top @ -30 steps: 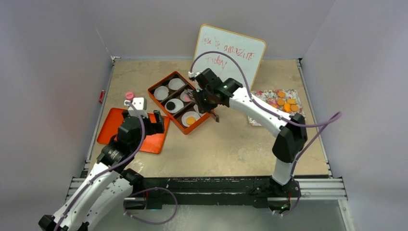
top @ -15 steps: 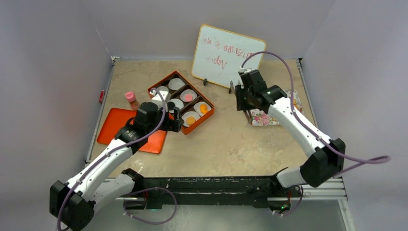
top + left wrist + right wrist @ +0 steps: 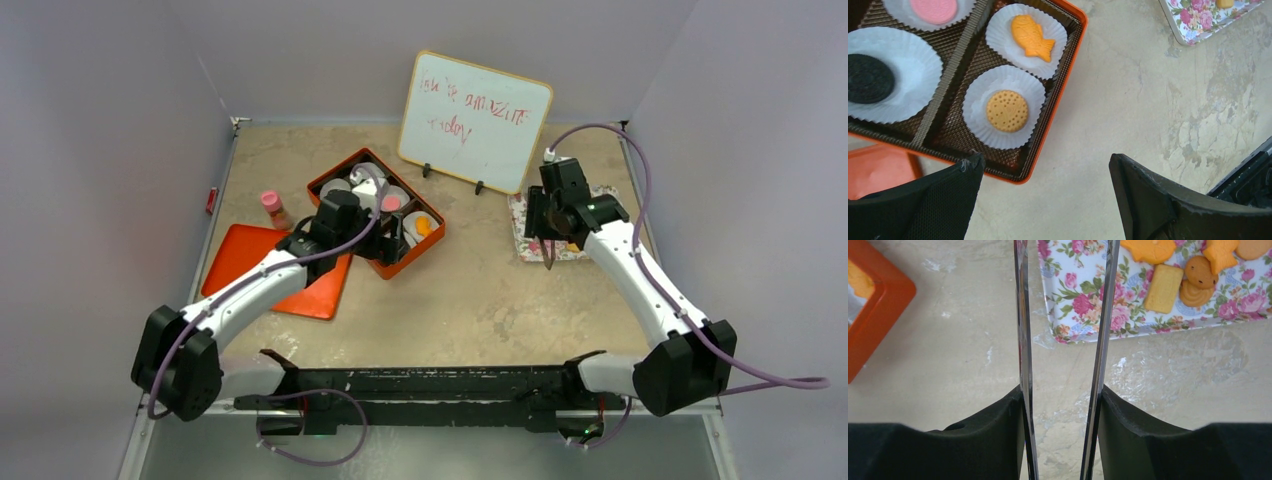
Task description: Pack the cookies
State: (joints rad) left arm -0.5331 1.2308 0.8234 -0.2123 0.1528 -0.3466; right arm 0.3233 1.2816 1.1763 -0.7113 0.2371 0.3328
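Note:
The orange box holds white paper cups. In the left wrist view its corner shows a round orange cookie, a fish-shaped orange one, a black one and a pink one. My left gripper hangs open and empty over the box's near corner. My right gripper holds metal tongs, their blades apart and empty, at the near left edge of the floral tray. Several orange cookies lie on that tray.
A whiteboard stands at the back. The orange lid lies left of the box, with a pink-capped bottle behind it. Grey walls close in the table on three sides.
My right arm has swung with the tongs from the box rightward to the floral tray. My left arm has reached rightward from the lid over the box.

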